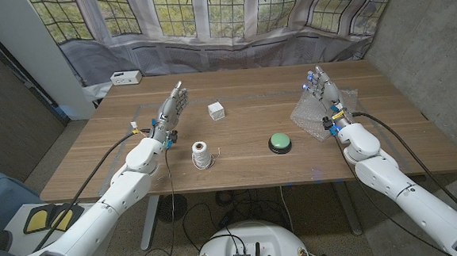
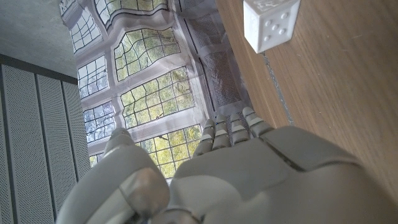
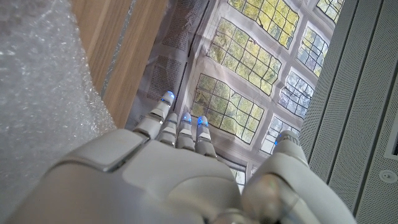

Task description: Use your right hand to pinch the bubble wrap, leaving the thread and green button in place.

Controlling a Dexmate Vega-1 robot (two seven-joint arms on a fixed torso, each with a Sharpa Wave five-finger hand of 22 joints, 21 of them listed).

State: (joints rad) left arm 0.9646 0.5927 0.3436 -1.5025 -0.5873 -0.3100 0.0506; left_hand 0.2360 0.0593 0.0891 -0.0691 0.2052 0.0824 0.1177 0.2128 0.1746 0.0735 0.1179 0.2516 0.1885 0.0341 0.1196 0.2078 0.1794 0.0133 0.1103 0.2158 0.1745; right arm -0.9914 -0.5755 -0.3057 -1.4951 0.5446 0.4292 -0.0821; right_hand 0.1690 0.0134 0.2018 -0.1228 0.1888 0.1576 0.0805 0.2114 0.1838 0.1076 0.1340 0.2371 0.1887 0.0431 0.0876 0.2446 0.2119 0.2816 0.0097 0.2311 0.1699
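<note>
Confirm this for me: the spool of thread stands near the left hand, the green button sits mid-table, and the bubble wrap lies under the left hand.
One error: the bubble wrap lies by the right hand, not the left hand, as the head view shows. The spool of thread and green button are as stated.

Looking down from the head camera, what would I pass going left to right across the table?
Grey left hand → white spool of thread → white die → round green button on a black base → crinkled clear bubble wrap, with the grey right hand at it.
</note>
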